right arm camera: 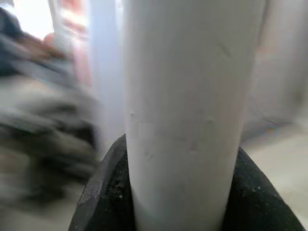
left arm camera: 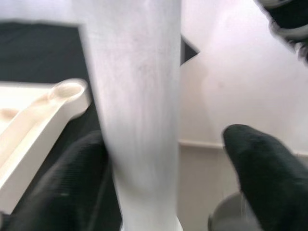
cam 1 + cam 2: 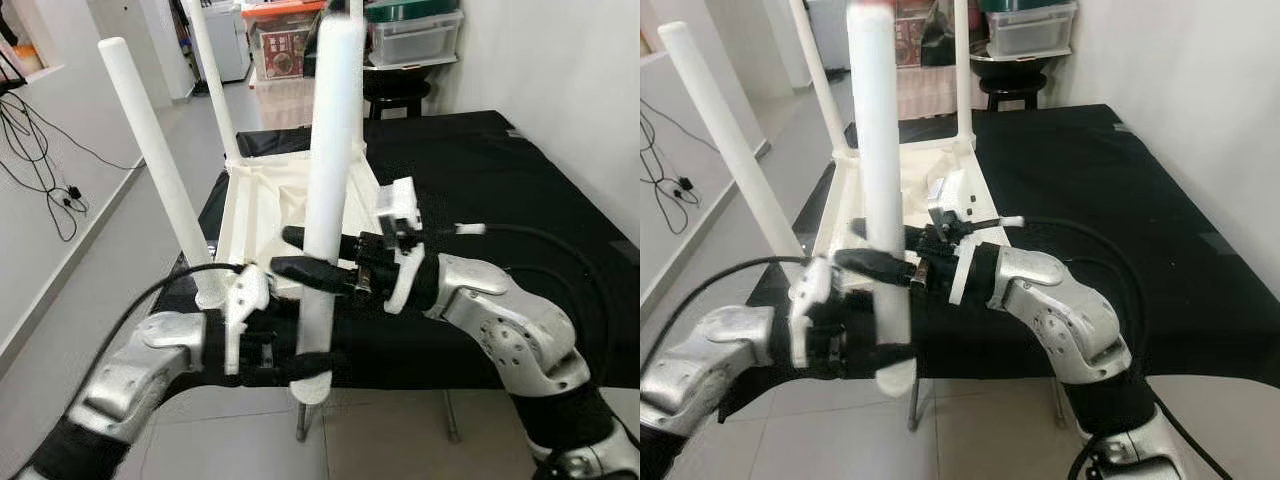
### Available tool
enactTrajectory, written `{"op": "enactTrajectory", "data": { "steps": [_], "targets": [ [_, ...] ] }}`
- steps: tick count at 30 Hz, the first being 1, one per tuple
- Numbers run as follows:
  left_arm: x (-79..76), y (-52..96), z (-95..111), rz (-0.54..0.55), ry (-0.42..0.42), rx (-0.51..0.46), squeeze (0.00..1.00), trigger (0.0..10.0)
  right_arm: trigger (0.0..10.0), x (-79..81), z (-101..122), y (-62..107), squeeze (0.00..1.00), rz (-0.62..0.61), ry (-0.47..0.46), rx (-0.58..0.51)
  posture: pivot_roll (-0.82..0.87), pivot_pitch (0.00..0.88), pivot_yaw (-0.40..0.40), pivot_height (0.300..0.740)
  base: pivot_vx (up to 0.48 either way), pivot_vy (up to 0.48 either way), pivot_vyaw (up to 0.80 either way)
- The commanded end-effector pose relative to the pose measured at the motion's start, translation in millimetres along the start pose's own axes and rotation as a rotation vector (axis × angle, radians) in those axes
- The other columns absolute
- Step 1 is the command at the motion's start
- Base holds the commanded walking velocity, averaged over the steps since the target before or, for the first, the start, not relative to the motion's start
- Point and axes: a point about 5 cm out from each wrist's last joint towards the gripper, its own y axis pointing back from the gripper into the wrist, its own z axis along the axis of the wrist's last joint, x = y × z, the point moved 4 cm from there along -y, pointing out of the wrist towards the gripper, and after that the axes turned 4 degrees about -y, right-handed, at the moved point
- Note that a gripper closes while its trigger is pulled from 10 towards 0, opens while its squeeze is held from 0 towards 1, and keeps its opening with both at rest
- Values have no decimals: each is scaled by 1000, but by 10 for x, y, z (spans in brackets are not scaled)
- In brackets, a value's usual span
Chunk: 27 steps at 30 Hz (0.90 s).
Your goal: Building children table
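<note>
Table leg: your right gripper clamps it upright; your left gripper's fingers straddle it loosely below.

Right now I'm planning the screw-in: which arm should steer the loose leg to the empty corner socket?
Right, probably. The right tool clamps the loose leg mid-shaft beside the upturned tabletop; the left tool only brackets its foot loosely, one finger standing apart.
</note>
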Motion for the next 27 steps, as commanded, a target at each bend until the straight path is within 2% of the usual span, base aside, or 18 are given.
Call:
{"op": "enactTrajectory", "data": {
  "steps": [1,2,5,6,8,9,10,11,12,14,17,19,20,21,22,27],
  "targets": [
    [-94,21,66,-58,2,-19,1000,10000,0,-173,14,91,0,-101,33,0,-68,0,57,740,0,0,0],
    [-155,89,105,-80,2,-10,1000,10000,0,-205,-27,143,0,-114,50,27,-65,0,57,740,0,0,0],
    [-155,89,105,-80,2,-10,1000,10000,0,-205,-27,143,0,-114,50,27,-65,0,57,740,0,0,0],
    [-225,156,179,-105,-7,-10,1000,10000,0,-244,-85,197,0,-135,65,62,-63,0,57,740,0,0,0],
    [-316,199,515,-140,-65,-101,1000,10000,0,-280,-247,268,0,-158,93,151,-59,0,58,740,0,0,0],
    [-316,199,515,-140,-65,-101,1000,10000,0,-280,-247,268,0,-158,93,151,-59,0,58,740,0,0,0],
    [-309,187,649,-132,-96,-148,1000,10000,0,-267,-299,277,0,-154,96,177,-60,0,58,740,0,0,0],
    [-309,187,649,-132,-96,-148,1000,10000,0,-267,-299,277,0,-154,96,177,-60,0,58,740,0,0,0],
    [-262,165,748,-103,-128,-187,1000,10000,0,-225,-330,276,0,-130,98,192,-61,0,59,740,0,0,0],
    [-262,165,748,-103,-128,-187,1000,10000,0,-225,-330,276,0,-130,98,192,-61,0,59,740,0,0,0],
    [165,81,1013,148,-219,-330,1000,10000,0,71,-388,283,0,45,87,220,-71,0,63,740,0,0,0],
    [165,81,1013,148,-219,-330,1000,10000,0,71,-388,283,0,45,87,220,-71,0,63,740,0,0,0],
    [247,76,1062,201,-216,-359,141,10000,0,120,-400,283,0,75,87,220,-71,0,63,740,0,0,0],
    [247,76,1062,201,-216,-359,141,10000,0,120,-400,283,0,75,87,220,-71,0,63,740,0,0,0],
    [330,56,1106,249,-205,-399,0,10000,0,178,-396,273,0,104,83,210,-80,0,70,740,0,0,0],
    [402,0,1167,292,-189,-451,0,10000,0,249,-384,263,0,137,79,195,-84,0,73,740,0,0,0]
  ]
}}
